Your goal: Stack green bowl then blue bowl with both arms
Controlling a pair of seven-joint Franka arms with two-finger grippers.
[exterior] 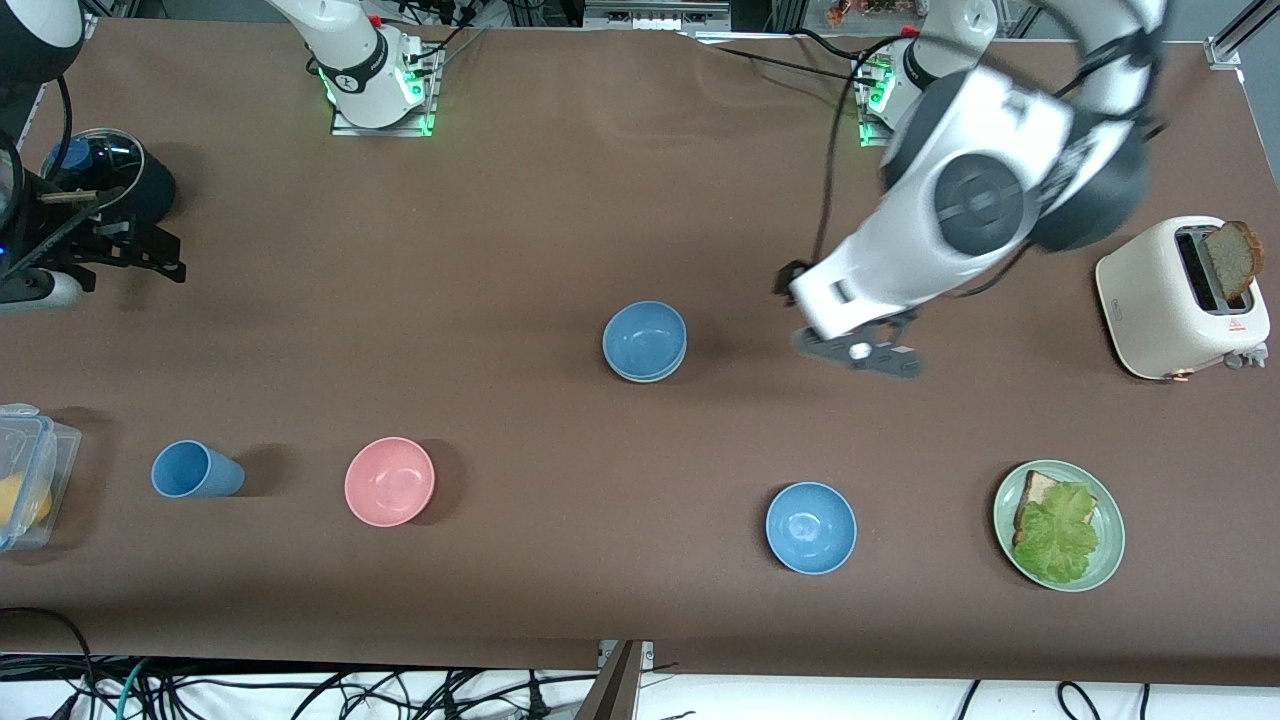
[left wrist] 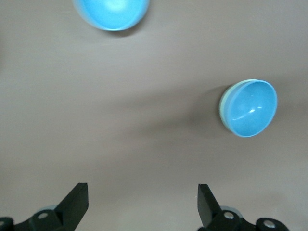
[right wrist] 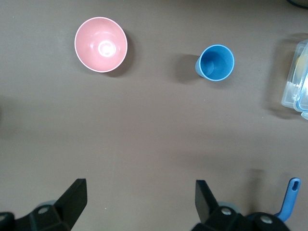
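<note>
The table [exterior: 560, 200] is wide and brown, and both arms are above it. The left arm [exterior: 960, 230] reaches toward the middle; its gripper [left wrist: 143, 204] hangs over bare table beside the stack, with fingers spread and nothing between them. The right arm [exterior: 345, 45] waits at its end of the table, and its gripper [right wrist: 140, 202] is also spread and empty, over bare table. Near the center, the blue bowl [exterior: 645, 338] sits inside the green bowl [left wrist: 224, 107], of which only a thin pale rim shows under it. So I judge the stacking is done, and only the arms' retreat is left.
</note>
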